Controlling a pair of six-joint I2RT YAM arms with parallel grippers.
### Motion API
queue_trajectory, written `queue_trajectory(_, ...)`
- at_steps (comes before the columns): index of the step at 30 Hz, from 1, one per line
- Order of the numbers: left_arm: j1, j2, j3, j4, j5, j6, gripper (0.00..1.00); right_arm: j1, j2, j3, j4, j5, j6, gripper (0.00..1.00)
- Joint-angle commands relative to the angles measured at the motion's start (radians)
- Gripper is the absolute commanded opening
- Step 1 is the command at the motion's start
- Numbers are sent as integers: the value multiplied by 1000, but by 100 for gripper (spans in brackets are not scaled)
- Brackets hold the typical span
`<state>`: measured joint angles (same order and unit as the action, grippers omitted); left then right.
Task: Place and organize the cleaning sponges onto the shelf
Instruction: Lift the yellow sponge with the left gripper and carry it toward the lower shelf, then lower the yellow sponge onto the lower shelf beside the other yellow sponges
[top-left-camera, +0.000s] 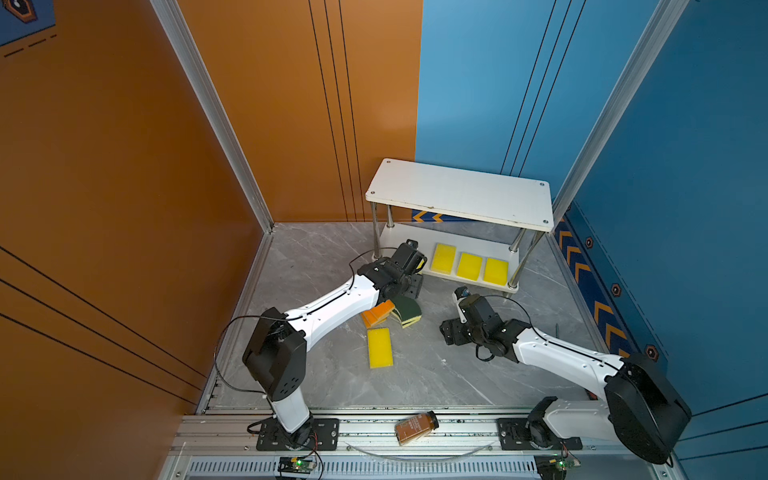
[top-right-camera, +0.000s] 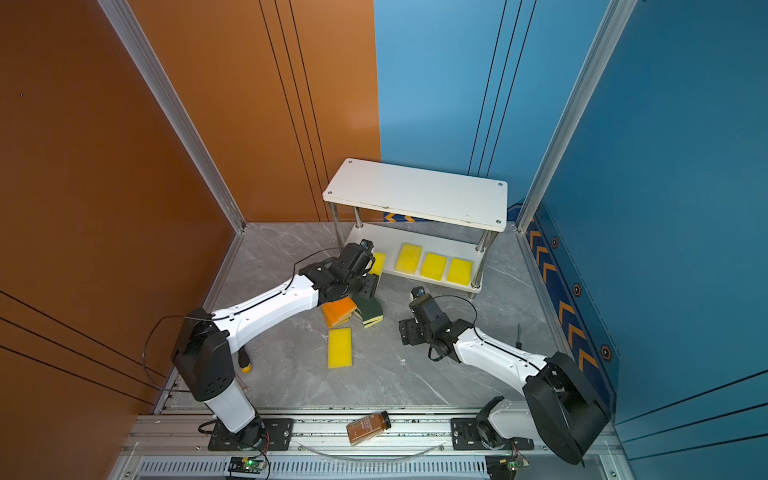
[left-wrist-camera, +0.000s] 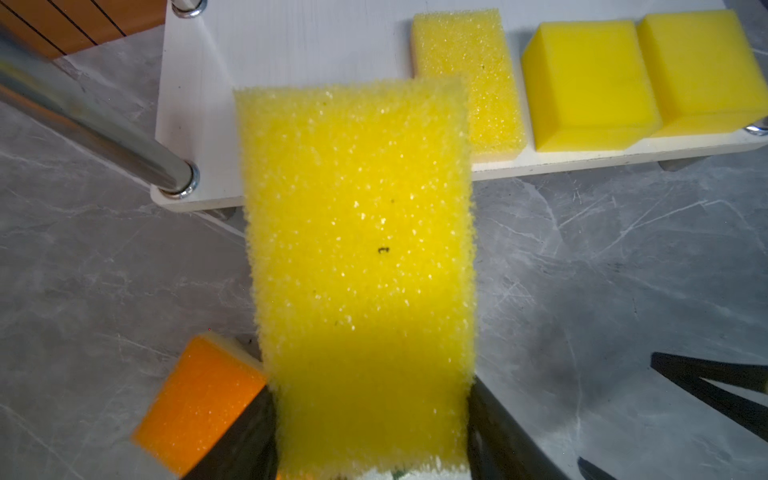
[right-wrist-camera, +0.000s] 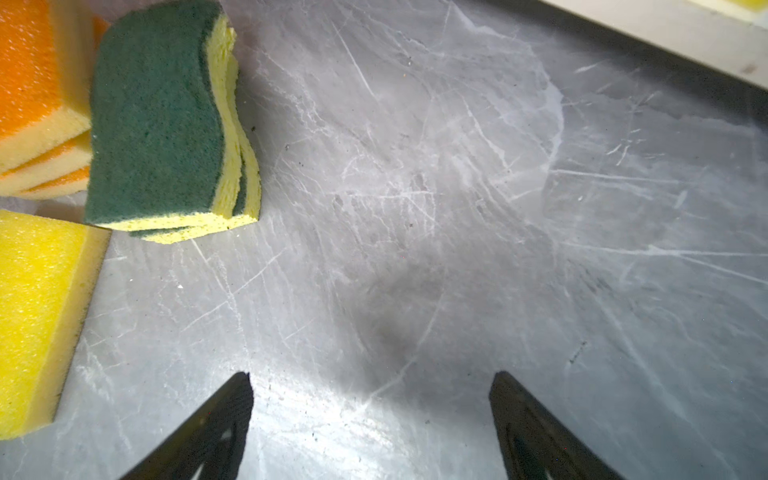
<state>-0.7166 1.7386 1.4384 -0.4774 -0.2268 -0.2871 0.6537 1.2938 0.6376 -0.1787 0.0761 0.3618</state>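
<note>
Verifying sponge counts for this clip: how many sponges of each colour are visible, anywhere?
Yellow sponges: 5 (3 on shelf, held sponge in left gripper, 1 on table)
Orange-topped sponges: 3
Green-topped sponges: 2
Total: 10

Three sponges (top-left-camera: 469, 264) line the lower board (top-left-camera: 392, 237) of the shelf (top-left-camera: 457, 191) right of centre, a heap (top-left-camera: 380, 312) of perhaps four lying lower left on the table (top-left-camera: 436, 365), a lone sponge (top-left-camera: 380, 347) below it.
</note>
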Motion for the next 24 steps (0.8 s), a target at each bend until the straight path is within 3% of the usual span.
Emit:
queue_trajectory(1,27,46,61,40,21,39,65,0,-31,-16,-30,36,16,88)
queue_trajectory(24,76,306,312,78,84,41,64,-15,-34,-25,-43,49,20,88)
